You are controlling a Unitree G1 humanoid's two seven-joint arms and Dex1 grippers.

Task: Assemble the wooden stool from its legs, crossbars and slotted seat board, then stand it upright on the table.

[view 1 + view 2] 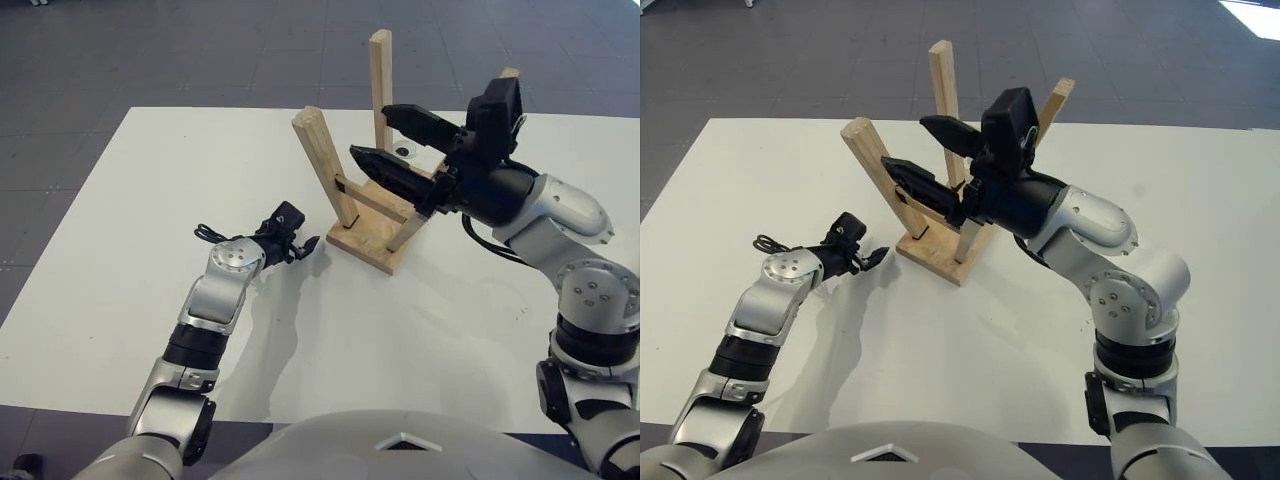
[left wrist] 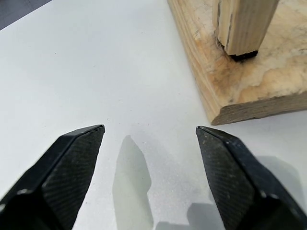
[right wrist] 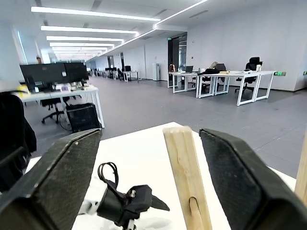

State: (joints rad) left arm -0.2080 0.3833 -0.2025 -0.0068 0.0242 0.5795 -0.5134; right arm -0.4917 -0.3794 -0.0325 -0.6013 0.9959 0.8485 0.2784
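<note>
While the stool (image 1: 365, 240) sits upturned on the tabletop (image 1: 150, 200), open right fingers (image 1: 385, 172) flank one leg (image 1: 325, 165). Open left fingers (image 2: 72, 167) hover beside its seat (image 2: 249, 81).

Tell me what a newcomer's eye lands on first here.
An upturned stool sits mid-table, seat board flat on the white table and legs pointing up. The right claw hangs open among those legs, above the seat. The left claw lies low on the table, open, just short of the seat's near corner.
</note>
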